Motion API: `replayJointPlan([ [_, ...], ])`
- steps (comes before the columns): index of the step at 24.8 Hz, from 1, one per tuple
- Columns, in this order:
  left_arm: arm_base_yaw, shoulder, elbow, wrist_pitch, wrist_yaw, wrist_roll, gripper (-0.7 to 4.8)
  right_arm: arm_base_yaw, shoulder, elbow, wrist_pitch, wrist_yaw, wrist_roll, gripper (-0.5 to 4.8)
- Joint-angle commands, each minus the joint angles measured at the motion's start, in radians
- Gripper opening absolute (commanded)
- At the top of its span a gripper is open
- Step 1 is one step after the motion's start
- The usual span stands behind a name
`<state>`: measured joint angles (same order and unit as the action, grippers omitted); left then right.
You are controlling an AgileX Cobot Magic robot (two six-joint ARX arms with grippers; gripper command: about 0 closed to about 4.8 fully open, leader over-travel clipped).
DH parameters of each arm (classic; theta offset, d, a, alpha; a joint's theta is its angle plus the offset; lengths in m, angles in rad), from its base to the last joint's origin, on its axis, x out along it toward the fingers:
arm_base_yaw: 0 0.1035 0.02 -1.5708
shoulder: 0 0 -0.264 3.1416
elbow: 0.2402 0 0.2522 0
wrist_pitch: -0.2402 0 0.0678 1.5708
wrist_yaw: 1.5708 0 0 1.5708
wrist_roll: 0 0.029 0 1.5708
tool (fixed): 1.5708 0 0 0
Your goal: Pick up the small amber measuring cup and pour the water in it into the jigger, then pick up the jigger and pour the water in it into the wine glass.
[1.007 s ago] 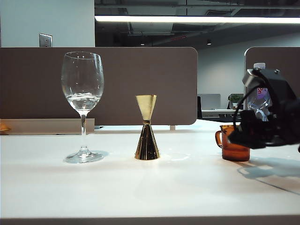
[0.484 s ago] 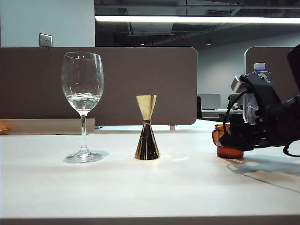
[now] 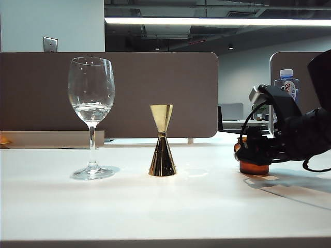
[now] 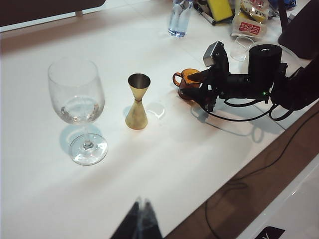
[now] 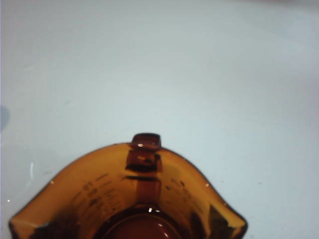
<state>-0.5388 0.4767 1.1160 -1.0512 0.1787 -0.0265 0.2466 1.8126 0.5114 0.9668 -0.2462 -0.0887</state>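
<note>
On the white table (image 3: 155, 206), amber measuring cup (image 3: 253, 166) glowing translucent; right gripper (image 3: 248, 150) now closer around it, jaws apart; left gripper (image 4: 141, 221) hovering, jaws together.

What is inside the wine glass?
The wine glass holds a little clear water low in its bowl. Nothing else shows inside.

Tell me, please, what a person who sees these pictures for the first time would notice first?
Probably the tall wine glass on the left of the table, with a little water in its bowl, and the shiny gold jigger standing apart in the middle. On the right, the black right gripper is at the small amber measuring cup; its fingers cannot be made out. The left gripper hangs over the near edge, away from everything.
</note>
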Motion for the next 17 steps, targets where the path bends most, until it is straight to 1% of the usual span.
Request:
replayJointPlan([
  [1, 0.0, 0.0, 0.002, 0.013, 0.0, 0.004, -0.02, 0.0, 0.012, 0.006, 0.007, -0.003, -0.002, 3.01],
  [6, 0.0, 0.0, 0.002, 0.013, 0.0, 0.004, -0.02, 0.0, 0.016, 0.004, -0.002, -0.003, -0.001, 3.0],
  [7, 0.0, 0.0, 0.002, 0.013, 0.0, 0.004, -0.02, 0.0, 0.016, 0.004, -0.005, -0.003, -0.001, 2.93],
  [8, 0.0, 0.0, 0.002, 0.013, 0.0, 0.004, -0.02, 0.0, 0.016, 0.003, -0.006, -0.003, -0.001, 2.48],
  [9, 0.0, 0.0, 0.002, 0.013, 0.0, 0.004, -0.02, 0.0, 0.016, 0.003, -0.006, -0.003, -0.001, 2.38],
  [11, 0.0, 0.0, 0.002, 0.013, 0.0, 0.004, -0.02, 0.0, 0.016, 0.003, -0.006, -0.002, -0.001, 2.36],
  [12, 0.0, 0.0, 0.002, 0.013, 0.0, 0.004, -0.02, 0.0, 0.016, 0.003, -0.006, 0.002, -0.001, 2.23],
  [13, 0.0, 0.0, 0.002, 0.013, 0.0, 0.004, -0.02, 0.0, 0.016, 0.003, -0.006, 0.003, -0.001, 1.98],
  [14, 0.0, 0.0, 0.002, 0.013, 0.0, 0.004, -0.02, 0.0, 0.015, 0.003, -0.006, 0.009, -0.001, 1.57],
  [17, 0.0, 0.0, 0.002, 0.013, 0.0, 0.004, -0.02, 0.0, 0.013, 0.004, -0.005, 0.01, -0.002, 1.11],
])
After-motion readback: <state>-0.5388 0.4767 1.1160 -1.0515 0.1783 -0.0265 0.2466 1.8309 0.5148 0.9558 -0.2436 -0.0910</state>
